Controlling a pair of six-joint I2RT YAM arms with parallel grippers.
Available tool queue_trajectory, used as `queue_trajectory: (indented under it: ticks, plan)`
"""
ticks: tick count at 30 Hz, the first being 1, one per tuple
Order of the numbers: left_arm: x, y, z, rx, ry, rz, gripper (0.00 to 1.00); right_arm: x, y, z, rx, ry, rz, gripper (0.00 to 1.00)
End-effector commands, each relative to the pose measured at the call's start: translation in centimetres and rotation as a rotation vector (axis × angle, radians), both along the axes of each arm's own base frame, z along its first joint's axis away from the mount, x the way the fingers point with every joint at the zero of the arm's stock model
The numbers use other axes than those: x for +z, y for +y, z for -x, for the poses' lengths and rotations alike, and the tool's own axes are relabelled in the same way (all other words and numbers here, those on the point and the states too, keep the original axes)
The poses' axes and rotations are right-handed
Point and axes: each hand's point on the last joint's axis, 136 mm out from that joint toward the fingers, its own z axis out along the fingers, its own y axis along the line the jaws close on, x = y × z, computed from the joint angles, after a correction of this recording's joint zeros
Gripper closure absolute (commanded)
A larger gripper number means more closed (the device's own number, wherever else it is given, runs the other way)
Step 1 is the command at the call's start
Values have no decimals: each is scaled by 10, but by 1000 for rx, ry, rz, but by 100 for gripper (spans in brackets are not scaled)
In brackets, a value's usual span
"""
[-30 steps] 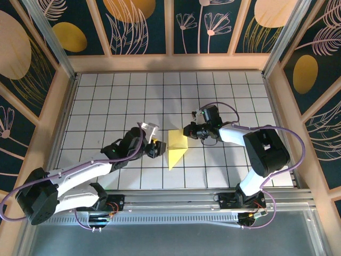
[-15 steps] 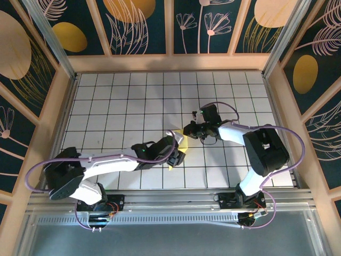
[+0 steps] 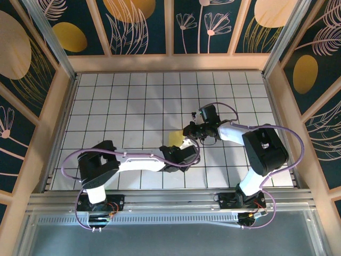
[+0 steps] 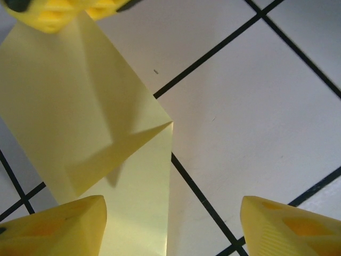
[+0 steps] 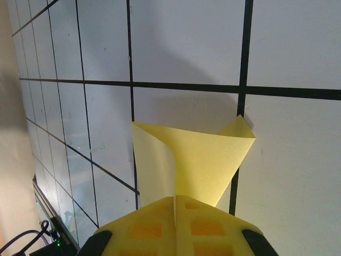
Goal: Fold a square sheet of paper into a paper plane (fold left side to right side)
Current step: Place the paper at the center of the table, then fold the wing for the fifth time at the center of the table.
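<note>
The square sheet of paper (image 3: 174, 137), pale yellow and folded into creased flaps, lies near the table's middle, partly hidden under my left arm. My right gripper (image 3: 188, 130) is shut on one edge of it; in the right wrist view the paper (image 5: 198, 157) curls up from the tiles into the closed fingers (image 5: 144, 229). My left gripper (image 3: 184, 156) hovers low over the sheet's near part, open. In the left wrist view its left fingertip (image 4: 53, 226) is over the paper (image 4: 80, 112), while the right one (image 4: 293, 226) is over bare tile. Nothing sits between them.
The white grid-tiled table (image 3: 122, 96) is walled by wooden rails and dark patterned panels (image 3: 138, 26). My left arm (image 3: 133, 160) stretches low along the near rows, with its base at the front rail. Purple cables (image 3: 287, 133) loop beside the right arm.
My left arm swung rightward from the paper's left side to over its near part, and its jaws widened. The right gripper stayed shut on the paper, almost still.
</note>
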Motion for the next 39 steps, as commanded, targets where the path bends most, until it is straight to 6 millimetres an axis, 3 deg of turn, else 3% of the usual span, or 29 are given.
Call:
queue_trajectory:
  ticks: [1, 7, 16, 39]
  plan:
    - [-4, 10, -2, 27, -44, -106, 32, -2, 2, -4, -8, 4, 17, 100]
    - [-9, 15, -4, 53, -66, -152, 33, -3, 2, -4, -8, 7, 19, 100]
    - [-18, 22, -4, 68, -66, -181, 44, -5, 2, -4, -8, 8, 20, 100]
    - [-23, 31, -4, 97, -82, -188, 78, -12, -3, -2, -16, 18, 49, 100]
